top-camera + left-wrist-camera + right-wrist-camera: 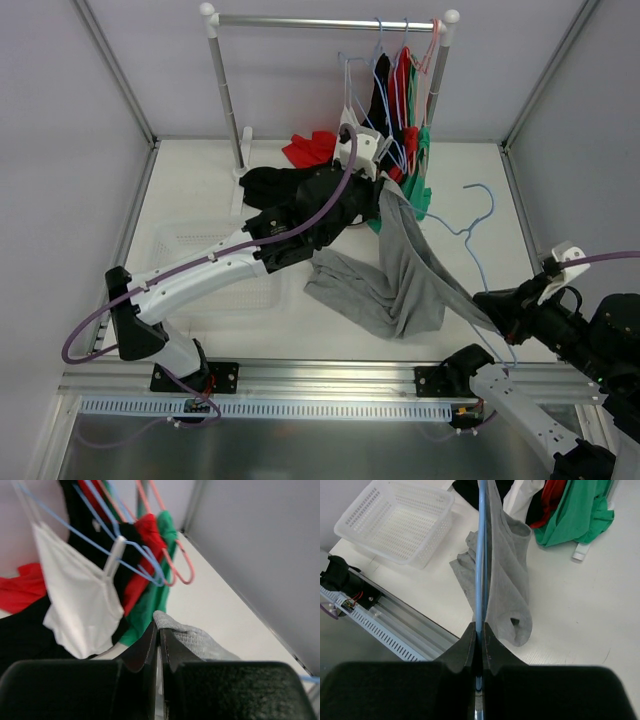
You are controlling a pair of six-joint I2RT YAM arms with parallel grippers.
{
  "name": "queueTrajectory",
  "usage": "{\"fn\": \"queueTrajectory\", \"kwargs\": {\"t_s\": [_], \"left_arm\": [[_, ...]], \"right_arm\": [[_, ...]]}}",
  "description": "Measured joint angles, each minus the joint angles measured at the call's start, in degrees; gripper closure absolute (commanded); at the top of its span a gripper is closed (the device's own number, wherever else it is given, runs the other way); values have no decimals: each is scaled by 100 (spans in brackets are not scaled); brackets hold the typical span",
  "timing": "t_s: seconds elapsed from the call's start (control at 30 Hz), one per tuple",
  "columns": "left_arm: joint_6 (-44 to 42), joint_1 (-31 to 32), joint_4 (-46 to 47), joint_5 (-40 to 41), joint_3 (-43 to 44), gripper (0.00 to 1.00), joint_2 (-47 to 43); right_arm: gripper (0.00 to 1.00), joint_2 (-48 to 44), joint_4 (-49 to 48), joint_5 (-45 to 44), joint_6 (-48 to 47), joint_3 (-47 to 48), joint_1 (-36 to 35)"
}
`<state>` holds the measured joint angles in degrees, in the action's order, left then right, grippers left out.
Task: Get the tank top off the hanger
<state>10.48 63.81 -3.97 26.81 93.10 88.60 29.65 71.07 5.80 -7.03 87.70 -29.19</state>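
The grey tank top (400, 280) stretches from my left gripper (383, 190) down onto the table and across toward my right gripper (487, 303). My left gripper (159, 630) is shut on an edge of the tank top (200, 640), close to the hanging clothes. My right gripper (480, 630) is shut on the thin blue hanger (480, 555), whose wire runs up alongside the tank top (505, 570). In the top view the hanger's (478, 245) hook points toward the back, above the table at the right.
A clothes rack (330, 20) at the back holds several garments (400, 110) on hangers. A red cloth (310, 148) and a black cloth (275, 185) lie near its left post. A white basket (395, 522) sits at the front left, under my left arm.
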Motion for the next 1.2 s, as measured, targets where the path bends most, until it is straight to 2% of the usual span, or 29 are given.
{"fn": "queueTrajectory", "kwargs": {"t_s": [0.2,0.33,0.43,0.6,0.83,1.07,1.2], "left_arm": [[85,-7,31,1252,-173,100,-350],[90,-15,20,1585,-190,100,-472],[111,-26,-20,1519,-221,100,-518],[280,-164,-153,745,-579,100,-815],[498,-201,-116,-839,-1412,100,-1563],[866,-203,463,-2079,-3158,100,-2422],[1019,-203,887,-2806,-3821,100,-2505]], "right_arm": [[100,-291,-212,448,-208,-203,0],[100,-675,-505,619,-337,-319,0],[100,-1104,-927,741,-407,-614,0],[100,-1681,-1604,1064,-455,-1060,0],[100,-1709,-2785,1093,-323,-1635,0],[100,-1429,-4835,809,256,-2859,0],[100,-1001,-6483,776,769,-3495,0]]}}
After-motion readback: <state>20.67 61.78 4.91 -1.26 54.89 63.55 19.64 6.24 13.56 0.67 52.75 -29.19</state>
